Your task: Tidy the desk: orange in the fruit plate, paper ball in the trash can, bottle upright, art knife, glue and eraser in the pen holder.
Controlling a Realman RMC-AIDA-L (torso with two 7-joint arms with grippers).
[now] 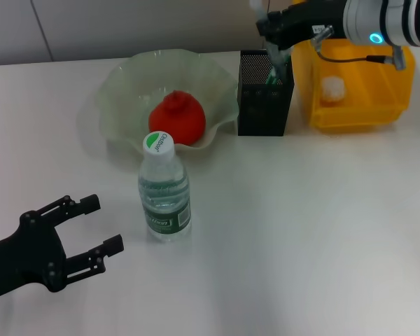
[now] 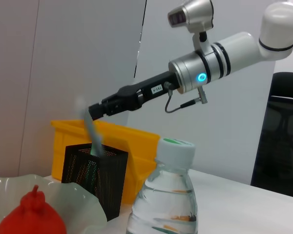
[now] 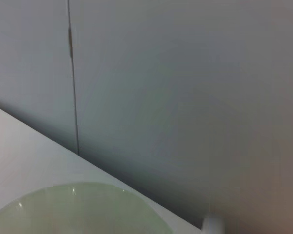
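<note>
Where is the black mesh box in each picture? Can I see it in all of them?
Head view: the tall square black metal mesh pen holder stands at the top middle.
Left wrist view: it shows low on the left.
Right wrist view: not in it.
Shared landmark: the wide pale-green wavy-rimmed fruit plate.

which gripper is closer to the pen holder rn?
Right. The right gripper is directly above the pen holder, with a slim item hanging from it into the box. The left gripper is open far off at the table's near edge, beyond the bottle.
</note>
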